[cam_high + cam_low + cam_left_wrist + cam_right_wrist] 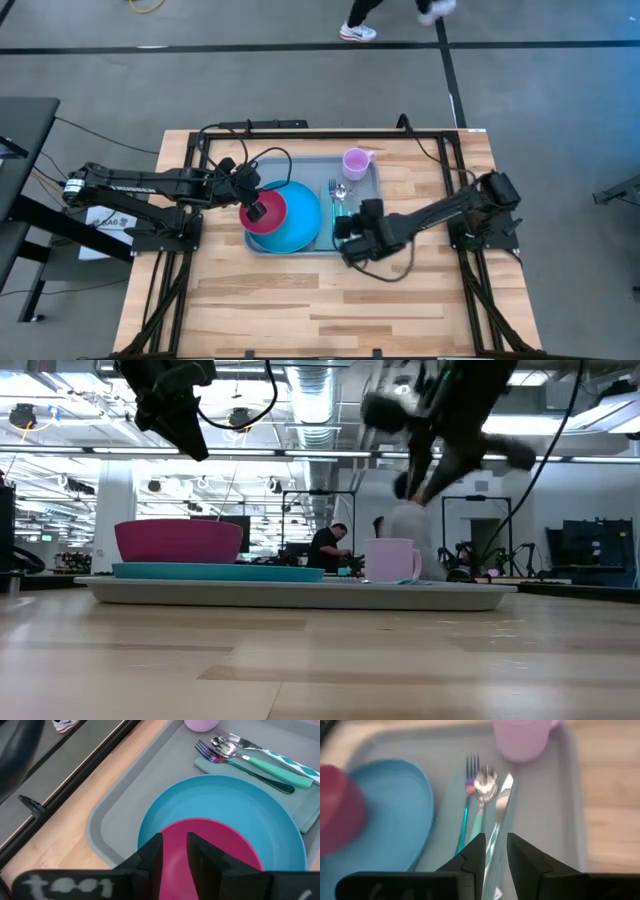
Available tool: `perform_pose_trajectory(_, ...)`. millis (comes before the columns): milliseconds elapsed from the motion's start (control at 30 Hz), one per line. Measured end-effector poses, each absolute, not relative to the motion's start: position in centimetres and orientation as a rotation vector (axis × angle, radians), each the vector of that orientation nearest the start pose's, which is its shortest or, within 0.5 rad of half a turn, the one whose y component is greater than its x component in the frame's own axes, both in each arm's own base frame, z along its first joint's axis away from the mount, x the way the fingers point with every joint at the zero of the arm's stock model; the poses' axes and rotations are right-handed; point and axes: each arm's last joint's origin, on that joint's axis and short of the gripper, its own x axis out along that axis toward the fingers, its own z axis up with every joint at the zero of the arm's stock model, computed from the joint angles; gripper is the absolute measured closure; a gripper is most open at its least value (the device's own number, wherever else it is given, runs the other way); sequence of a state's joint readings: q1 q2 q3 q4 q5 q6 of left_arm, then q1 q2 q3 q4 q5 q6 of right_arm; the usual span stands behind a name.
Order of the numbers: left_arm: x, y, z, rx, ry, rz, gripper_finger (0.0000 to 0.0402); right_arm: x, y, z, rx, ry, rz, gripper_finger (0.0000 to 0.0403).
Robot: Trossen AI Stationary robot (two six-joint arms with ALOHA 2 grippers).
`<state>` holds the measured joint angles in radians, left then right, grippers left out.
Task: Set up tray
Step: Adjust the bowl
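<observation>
Tray [372,190]: table's far centre, holding blue plate [300,222] with pink bowl [268,209] at left, cutlery [337,193] on napkin [292,805], lilac cup [355,162] far right. Left gripper [256,211]: above bowl, fingers narrowly apart, empty. Right gripper [343,224]: over cutlery's near end, fingers narrowly apart, empty.

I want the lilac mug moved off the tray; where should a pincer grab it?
Take the lilac plastic mug by its rim wall, coming straight down: it stands upright with its mouth open, and its small handle sticks out sideways, too slight to pinch.
</observation>
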<state>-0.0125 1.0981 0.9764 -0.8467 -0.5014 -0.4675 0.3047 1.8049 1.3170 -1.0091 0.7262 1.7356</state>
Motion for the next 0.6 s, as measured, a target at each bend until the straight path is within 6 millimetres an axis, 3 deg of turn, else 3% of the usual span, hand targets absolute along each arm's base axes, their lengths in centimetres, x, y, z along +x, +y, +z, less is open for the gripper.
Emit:
perform_pose_trajectory(133, 20.3, 1.1, 29.2, -0.176, 0.814, 0.655, 0.0325, 30.2, 9.9, 22.9, 0.644, 0.538, -1.173, 0.0331)
perform_pose_trajectory(267, 20.3, 1.1, 29.2, -0.176, 0.814, 0.655, 0.0325, 28.2, 12.0, 24.4, 0.534, 0.652, -1.043, 0.0331)
perform_pose_trajectory(367, 20.3, 1.1, 29.2, -0.176, 0.814, 0.655, 0.0325, 27.3, 13.7, 24.9, 0.525, 0.765, -0.918, 0.0331)
perform_pose_trajectory(467, 20.3, 1.1, 29.2, -0.176, 0.814, 0.656, 0.0325, 27.2, 15.4, 24.8, 0.559, 0.764, -0.833, 0.0331)
perform_pose_trajectory(600, 20.3, 1.1, 29.2, -0.172, 0.812, 0.660, 0.0325, 27.2, 16.8, 24.3, 0.350, 0.819, -0.700, 0.0331)
